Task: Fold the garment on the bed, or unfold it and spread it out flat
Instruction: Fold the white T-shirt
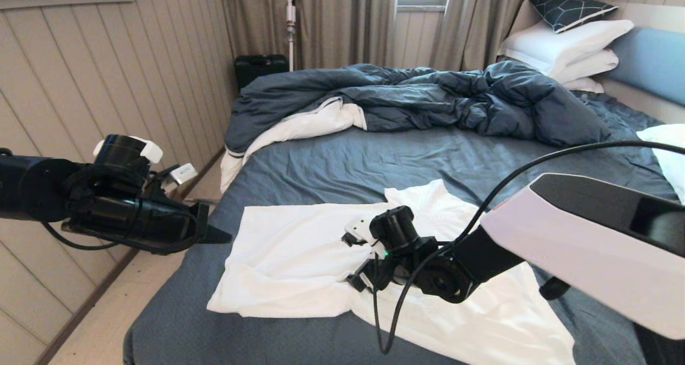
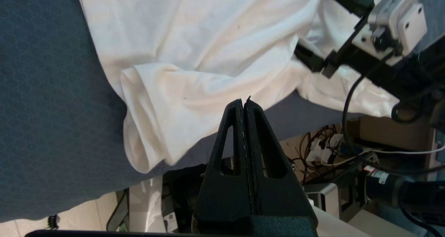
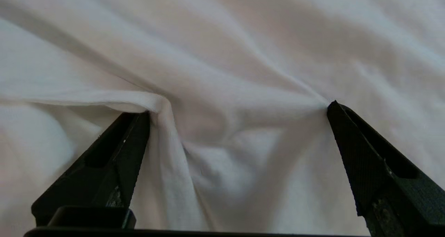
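The white garment [image 1: 289, 258] lies rumpled and partly folded over on the near half of the bed [image 1: 374, 161], reaching toward the front right edge. My right gripper [image 1: 350, 260] is down on its middle, open. In the right wrist view both fingertips [image 3: 147, 115] press into the cloth, and a bunched ridge of garment [image 3: 222, 153] sits inside the open right gripper [image 3: 240, 110]. My left gripper [image 1: 222, 235] hangs shut and empty just off the bed's left edge. The left wrist view has this shut gripper [image 2: 244, 101] above the garment's folded corner [image 2: 149, 125].
A rumpled dark blue duvet [image 1: 428, 97] with white lining covers the far half. White pillows [image 1: 562, 44] and a patterned cushion [image 1: 567, 4] sit at the far right. A panelled wall and a strip of floor [image 1: 107, 311] run along the left; a black case [image 1: 260, 68] stands beyond.
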`<state>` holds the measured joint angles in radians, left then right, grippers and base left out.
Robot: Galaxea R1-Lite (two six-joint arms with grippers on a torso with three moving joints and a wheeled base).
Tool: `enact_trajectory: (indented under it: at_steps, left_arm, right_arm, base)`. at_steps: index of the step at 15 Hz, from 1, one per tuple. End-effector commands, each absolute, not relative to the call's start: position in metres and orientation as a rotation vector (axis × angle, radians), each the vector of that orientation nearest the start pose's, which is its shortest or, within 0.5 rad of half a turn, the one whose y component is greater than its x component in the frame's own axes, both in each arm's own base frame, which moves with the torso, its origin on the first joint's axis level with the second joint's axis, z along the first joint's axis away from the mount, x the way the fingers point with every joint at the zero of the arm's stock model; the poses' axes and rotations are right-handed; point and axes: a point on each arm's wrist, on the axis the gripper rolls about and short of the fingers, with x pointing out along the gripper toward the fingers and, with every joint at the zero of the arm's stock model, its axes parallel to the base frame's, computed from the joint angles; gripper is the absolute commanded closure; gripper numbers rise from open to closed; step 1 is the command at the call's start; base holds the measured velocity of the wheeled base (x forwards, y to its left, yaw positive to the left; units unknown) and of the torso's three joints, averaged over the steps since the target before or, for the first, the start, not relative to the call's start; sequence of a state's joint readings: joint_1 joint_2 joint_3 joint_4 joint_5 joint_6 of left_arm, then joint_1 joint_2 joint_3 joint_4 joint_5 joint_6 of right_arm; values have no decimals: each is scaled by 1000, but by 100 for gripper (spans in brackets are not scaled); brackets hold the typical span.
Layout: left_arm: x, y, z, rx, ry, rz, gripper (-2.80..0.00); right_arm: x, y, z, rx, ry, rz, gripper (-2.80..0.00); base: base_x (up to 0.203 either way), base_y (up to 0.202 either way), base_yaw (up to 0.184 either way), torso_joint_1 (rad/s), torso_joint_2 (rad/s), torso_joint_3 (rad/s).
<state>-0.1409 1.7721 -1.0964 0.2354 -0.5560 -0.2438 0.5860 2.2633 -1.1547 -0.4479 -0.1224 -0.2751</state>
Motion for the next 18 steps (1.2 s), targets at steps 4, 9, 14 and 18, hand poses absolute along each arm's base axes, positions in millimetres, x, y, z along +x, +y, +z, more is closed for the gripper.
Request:
enact_trajectory:
  at_steps: [4, 9, 14, 18]
  left_arm:
    - [300, -54, 165, -413, 991, -537, 0]
    - [300, -55, 165, -412, 990, -538, 0]
    - [299, -55, 165, -412, 987, -540, 0]
    - [298, -54, 166, -412, 988, -542, 0]
  right_arm:
    - [362, 208, 42, -483, 581, 469, -280]
    - [347, 205, 53, -481, 575, 496, -280]
    - [312, 188, 82, -432, 566, 594, -280]
    - [301, 176, 84, -420, 584, 609, -280]
  base:
    - [0, 0, 0, 0, 0, 0]
    - [0, 0, 0, 0, 0, 0]
    - [0, 0, 0, 0, 0, 0]
    - [0, 0, 0, 0, 0, 0]
